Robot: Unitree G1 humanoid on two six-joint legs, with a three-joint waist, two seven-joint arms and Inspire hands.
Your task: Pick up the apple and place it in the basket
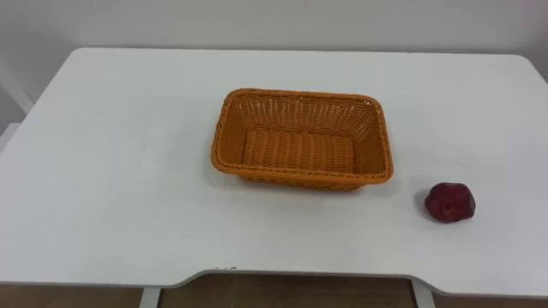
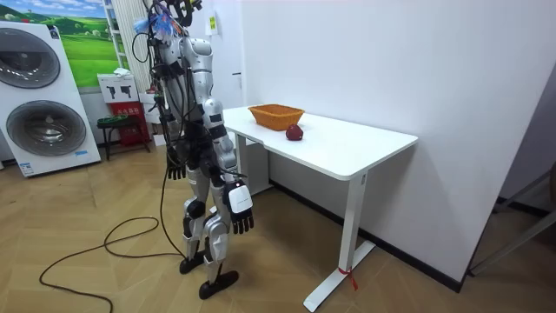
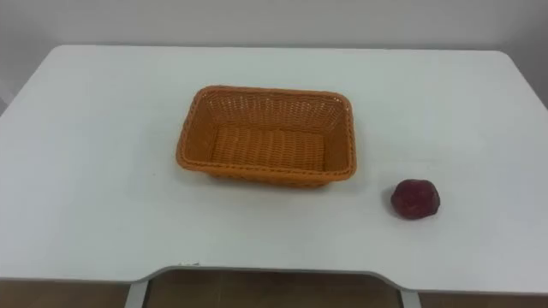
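Red apple (image 1: 449,203), tabletop (image 1: 103,171), right hand (image 2: 241,209) well below

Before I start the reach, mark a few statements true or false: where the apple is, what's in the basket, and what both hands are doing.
1. The apple is already in the basket. False: the apple lies on the table, apart from the basket.
2. The basket holds nothing. True.
3. The apple lies to the robot's left of the basket. False: it lies to the right, nearer the front edge.
4. The right hand holds the apple. False: the right hand hangs open at the robot's side, below the tabletop.
5. The left hand hangs at the robot's side too, fingers relaxed. True.
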